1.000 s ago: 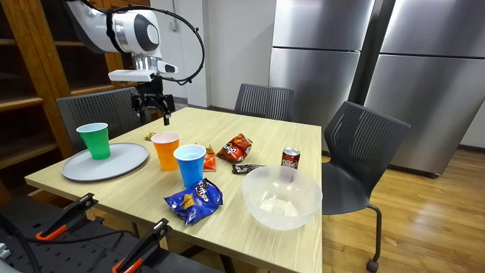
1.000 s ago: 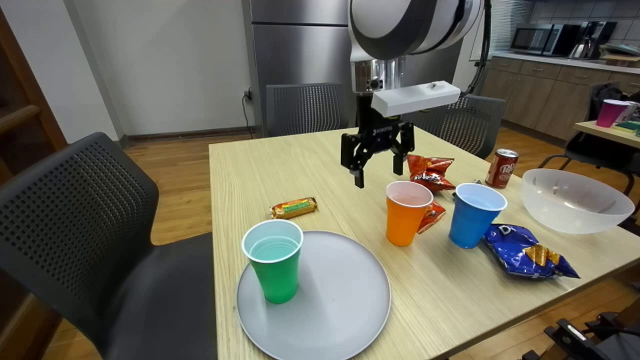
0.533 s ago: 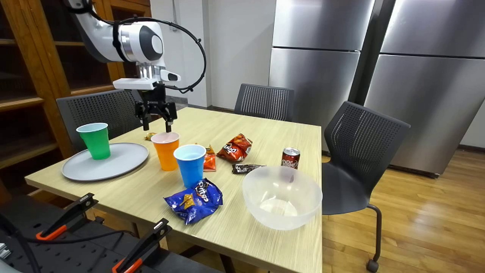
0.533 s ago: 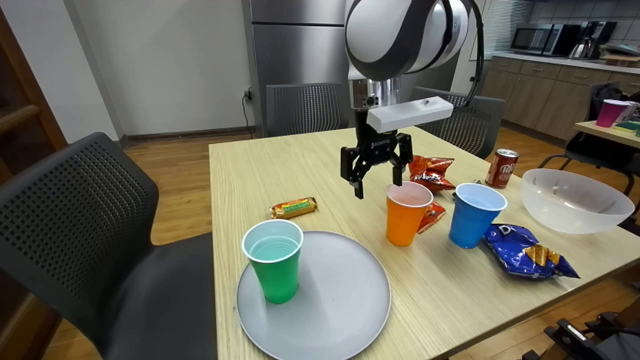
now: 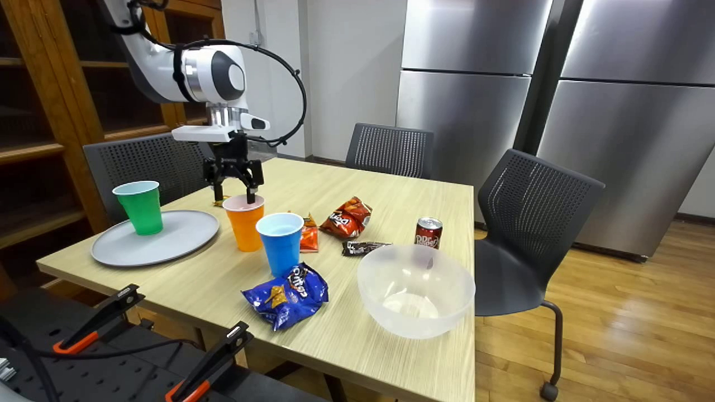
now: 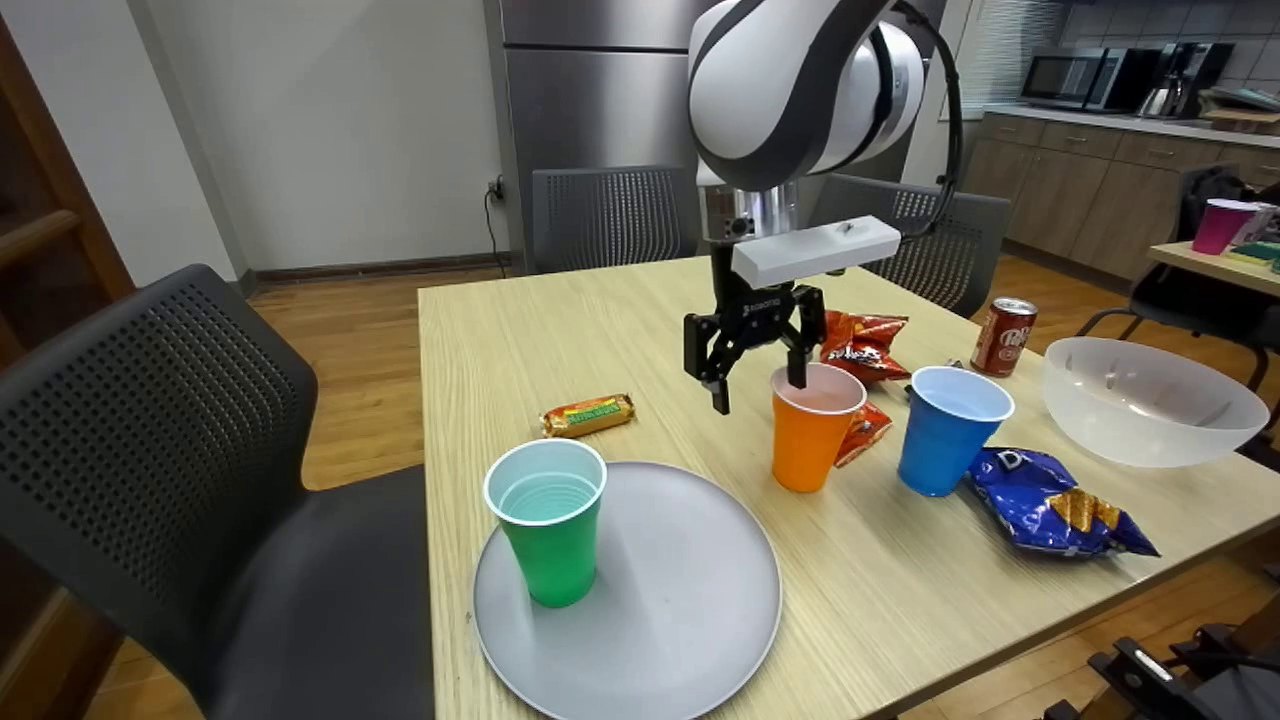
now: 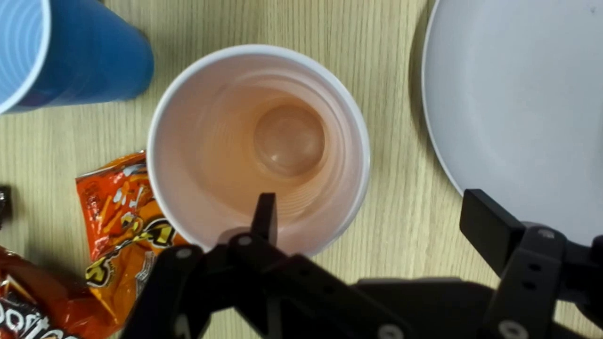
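Note:
My gripper stands open with nothing between its fingers, well above the wooden table. One finger overlaps the mouth of an orange cup; whether its tip is inside or only above the rim I cannot tell. The opposite finger hangs outside the cup, over the edge of a grey plate in the wrist view. Upright on that plate, in both exterior views, is a green cup. A blue cup stands beside the orange one. Behind the gripper lies a gold-wrapped candy bar, partly covered in an exterior view.
Near the orange cup lie an orange snack bag and a red chip bag. A blue chip bag rests against the blue cup. Farther off are a dark wrapped bar, a soda can and a frosted bowl. Chairs surround the table.
Over the last second the gripper has come down steadily, bringing one finger to the orange cup's mouth. Its jaws have stayed open. The cups, plate and bags have not moved.

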Controlling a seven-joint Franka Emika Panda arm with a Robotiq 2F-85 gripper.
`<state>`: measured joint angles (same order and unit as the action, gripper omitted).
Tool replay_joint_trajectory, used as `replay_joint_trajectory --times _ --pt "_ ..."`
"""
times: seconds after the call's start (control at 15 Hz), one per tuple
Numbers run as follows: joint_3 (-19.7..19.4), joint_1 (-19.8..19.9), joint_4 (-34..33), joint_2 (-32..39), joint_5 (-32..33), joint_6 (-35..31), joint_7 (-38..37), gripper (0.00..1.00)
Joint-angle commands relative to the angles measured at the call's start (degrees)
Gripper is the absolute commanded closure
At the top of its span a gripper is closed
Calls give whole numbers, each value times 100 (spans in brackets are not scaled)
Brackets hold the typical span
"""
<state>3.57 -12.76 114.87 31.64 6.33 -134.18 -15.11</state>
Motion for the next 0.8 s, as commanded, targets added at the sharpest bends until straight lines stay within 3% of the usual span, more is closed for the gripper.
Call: replay_joint_trajectory --times 0.0,0.07,0.13,0.47,0.73 --pt "-39 -73 -158 72 -80 123 -139 25" --pt "-31 -72 -142 46 -90 115 -130 25" --pt "-24 -73 -125 23 -104 114 -124 32" --pt "-27 -83 -8 -98 -103 94 -135 73" --pt "-38 -81 48 -156 -98 74 -153 99"
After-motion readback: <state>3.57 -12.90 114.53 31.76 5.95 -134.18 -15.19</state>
